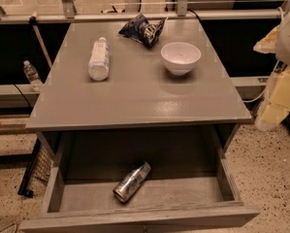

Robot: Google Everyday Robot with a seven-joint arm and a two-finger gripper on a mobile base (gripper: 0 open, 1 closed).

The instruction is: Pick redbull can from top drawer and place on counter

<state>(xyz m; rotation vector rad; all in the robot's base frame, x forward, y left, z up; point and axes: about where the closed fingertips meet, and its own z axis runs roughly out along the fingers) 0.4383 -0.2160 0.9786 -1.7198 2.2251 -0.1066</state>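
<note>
The redbull can (131,182), slim and silver with bluish markings, lies on its side in the open top drawer (57,191), left of the drawer's middle, its round end towards the front left. The grey counter (135,98) is above the drawer. My arm, white and yellowish, hangs at the right edge of the camera view. Its gripper (266,119) is beside the counter's right front corner, well above and to the right of the can, and holds nothing that I can see.
On the counter lie a clear water bottle (99,58) at the left, a white bowl (180,57) at the right and a dark snack bag (143,29) at the back. A second bottle (32,75) stands behind the counter's left side.
</note>
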